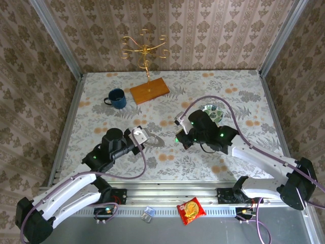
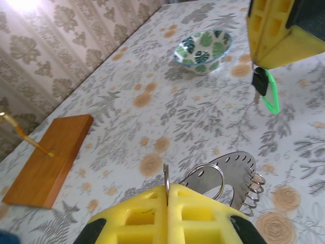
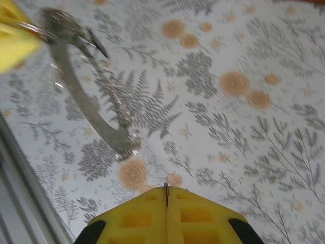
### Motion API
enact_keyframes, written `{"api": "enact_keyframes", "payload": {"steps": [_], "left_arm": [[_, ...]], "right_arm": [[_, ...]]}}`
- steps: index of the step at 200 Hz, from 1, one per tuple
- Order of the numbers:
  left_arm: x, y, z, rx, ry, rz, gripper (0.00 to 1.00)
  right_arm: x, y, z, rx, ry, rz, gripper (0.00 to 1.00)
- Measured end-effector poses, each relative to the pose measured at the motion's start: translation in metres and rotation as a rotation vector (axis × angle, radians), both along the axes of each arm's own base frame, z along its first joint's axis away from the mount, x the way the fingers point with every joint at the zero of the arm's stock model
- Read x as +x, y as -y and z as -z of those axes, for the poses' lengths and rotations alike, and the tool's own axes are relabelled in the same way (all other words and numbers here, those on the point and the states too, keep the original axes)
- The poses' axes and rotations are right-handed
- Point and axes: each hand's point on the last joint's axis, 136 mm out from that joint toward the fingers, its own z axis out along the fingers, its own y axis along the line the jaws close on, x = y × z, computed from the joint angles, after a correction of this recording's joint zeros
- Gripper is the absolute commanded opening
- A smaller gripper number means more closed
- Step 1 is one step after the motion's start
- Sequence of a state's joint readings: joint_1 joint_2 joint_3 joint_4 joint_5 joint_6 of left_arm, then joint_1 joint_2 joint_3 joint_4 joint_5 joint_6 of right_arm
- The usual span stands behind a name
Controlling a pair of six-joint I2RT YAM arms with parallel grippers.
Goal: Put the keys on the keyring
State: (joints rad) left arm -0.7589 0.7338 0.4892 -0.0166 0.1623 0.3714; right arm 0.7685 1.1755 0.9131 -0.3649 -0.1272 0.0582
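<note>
My left gripper (image 2: 167, 187) is shut on the keyring (image 2: 166, 175), a thin wire loop that stands edge-on out of the yellow fingertips. In the top view the left gripper (image 1: 140, 137) is just left of table centre. My right gripper (image 3: 166, 192) is shut on a thin wire loop. The left wrist view has the right gripper (image 2: 261, 63) hanging above the table at upper right, with a tag (image 2: 266, 90) dangling below it: a dark piece with a bright green loop. The two grippers are a short way apart.
A flat grey perforated ring plate (image 2: 238, 170) carrying several wire rings hangs from the left gripper, with a silver ring (image 2: 204, 175) on it. A leaf-pattern bowl (image 2: 203, 48), a blue mug (image 1: 117, 98) and a wooden-based gold stand (image 1: 149, 90) are farther back. A red packet (image 1: 191, 210) lies on the near rail.
</note>
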Motion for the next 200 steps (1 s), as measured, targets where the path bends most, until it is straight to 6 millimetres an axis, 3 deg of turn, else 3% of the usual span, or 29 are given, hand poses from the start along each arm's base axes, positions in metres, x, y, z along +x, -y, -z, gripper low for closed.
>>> {"api": "enact_keyframes", "payload": {"steps": [63, 110, 200], "left_arm": [[-0.024, 0.024, 0.015, 0.036, -0.036, 0.161, 0.0], [-0.033, 0.036, 0.008, 0.063, 0.072, 0.237, 0.0], [-0.046, 0.045, 0.002, 0.102, 0.204, 0.34, 0.0]], "right_arm": [[-0.016, -0.02, -0.024, 0.088, 0.132, -0.215, 0.0], [-0.031, -0.035, -0.032, 0.128, 0.139, -0.357, 0.0], [-0.033, -0.043, -0.033, -0.011, 0.387, -0.531, 0.0]]}}
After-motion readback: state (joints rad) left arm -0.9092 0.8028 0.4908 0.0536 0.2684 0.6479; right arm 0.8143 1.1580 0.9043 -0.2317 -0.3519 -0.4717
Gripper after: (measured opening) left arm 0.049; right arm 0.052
